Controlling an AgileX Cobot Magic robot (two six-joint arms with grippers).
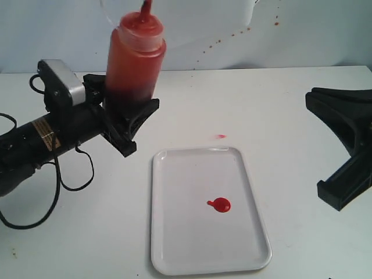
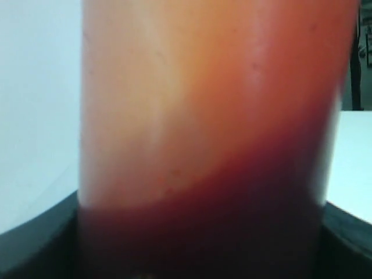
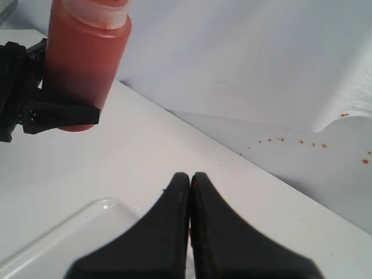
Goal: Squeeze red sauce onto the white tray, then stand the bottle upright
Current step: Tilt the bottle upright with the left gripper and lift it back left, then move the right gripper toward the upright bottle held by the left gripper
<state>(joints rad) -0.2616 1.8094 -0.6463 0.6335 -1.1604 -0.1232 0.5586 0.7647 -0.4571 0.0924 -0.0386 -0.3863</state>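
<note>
Left gripper [image 1: 127,109] clamps the lower body of the upright bottle [image 1: 135,58]. The red sauce [image 1: 220,204] sits on the white tray [image 1: 174,250], on the worktop [image 1: 261,104] between both grippers. Right gripper [image 3: 190,175] is pressed closed, empty, well apart from the bottle.

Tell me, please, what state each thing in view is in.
bottle, upright, nozzle up, clamped near its base.
left gripper, shut on the bottle.
right gripper, shut, empty.
red sauce, a round blob on the tray.
white tray, flat on the table, sauce near its middle.
</note>
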